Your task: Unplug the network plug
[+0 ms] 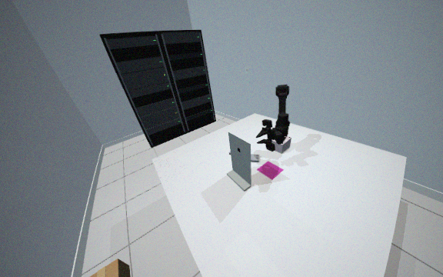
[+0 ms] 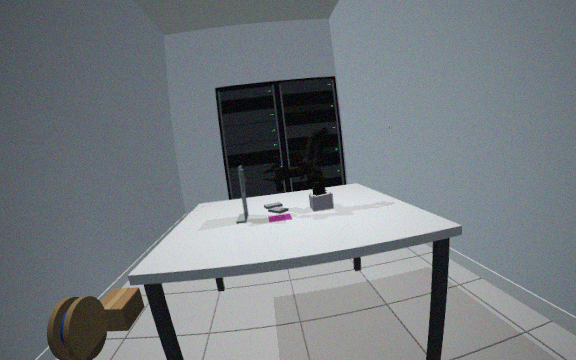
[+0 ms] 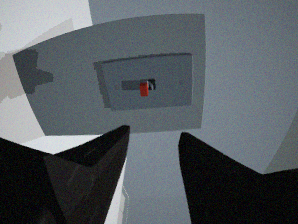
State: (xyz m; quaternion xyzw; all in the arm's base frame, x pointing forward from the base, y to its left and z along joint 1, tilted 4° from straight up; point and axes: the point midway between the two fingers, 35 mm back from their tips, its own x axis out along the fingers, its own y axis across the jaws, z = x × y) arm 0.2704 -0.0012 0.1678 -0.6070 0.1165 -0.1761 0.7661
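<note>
From the top view, a black robot arm (image 1: 281, 104) (image 2: 318, 147) bends low over a white table (image 1: 302, 215) (image 2: 293, 245), its gripper (image 1: 261, 138) (image 2: 267, 174) (image 3: 154, 136) aimed at an upright gray panel (image 1: 240, 158) (image 2: 243, 192) (image 3: 65, 100) and well apart from it. A magenta square (image 1: 270, 170) (image 2: 280, 218) lies flat on the tabletop between the panel and the arm's base.

In the exterior view, the panel stands edge-on, and two small gray pieces (image 2: 272, 205) (image 2: 278, 210) lie near the magenta square. Dark server racks (image 1: 161, 81) (image 2: 279, 125) stand behind the table.

At the wrist, the jaws are partly open, fingertips apart, grasping nothing. Beyond them, the plug (image 3: 144, 89), showing red, sits at the socket (image 3: 152, 84) in the panel, untouched by the fingers.
</note>
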